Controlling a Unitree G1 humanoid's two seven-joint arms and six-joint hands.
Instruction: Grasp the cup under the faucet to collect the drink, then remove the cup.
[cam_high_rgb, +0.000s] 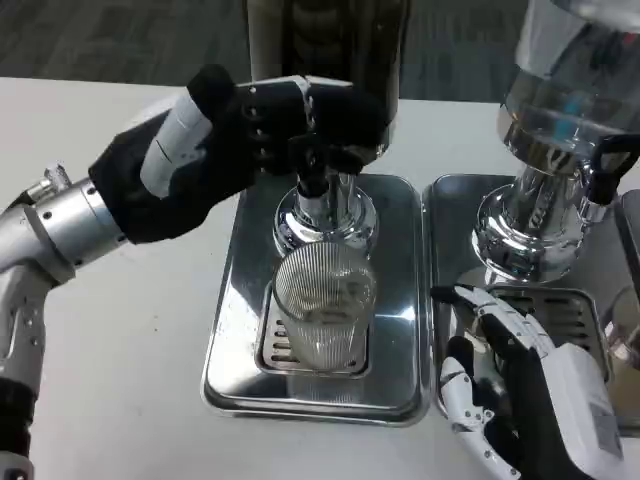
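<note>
— Fingers (300, 115) of the left hand (215, 145) are over the black tap lever (308, 158) on the dark dispenser (330, 60); they are open, thumb up along the near side.

— Actually gripping it?

— No, only held at it, as far as I can tell. The silver forearm (50, 225) runs off toward the table's left edge.

— And the other one?

— Right hand (525, 390) is down near the table's front edge, fingers loose and spread, holding nothing. Its fingertips (470, 298) reach onto the front-left corner of the second drip tray (450, 215).

— Where's the cup?

— The ribbed clear cup (325, 305) stands upright on the slotted grate in the first drip tray (235, 300), straight under the faucet (318, 195), toward that tray's front edge. Neither hand is touching it. I can't tell how much is in it.

— What's on the right?

— A second dispenser (570, 90) with a clear tank, its chrome base on the other tray, black lever (605, 165) facing front. Both trays sit side by side on the white table (110, 380).
</note>
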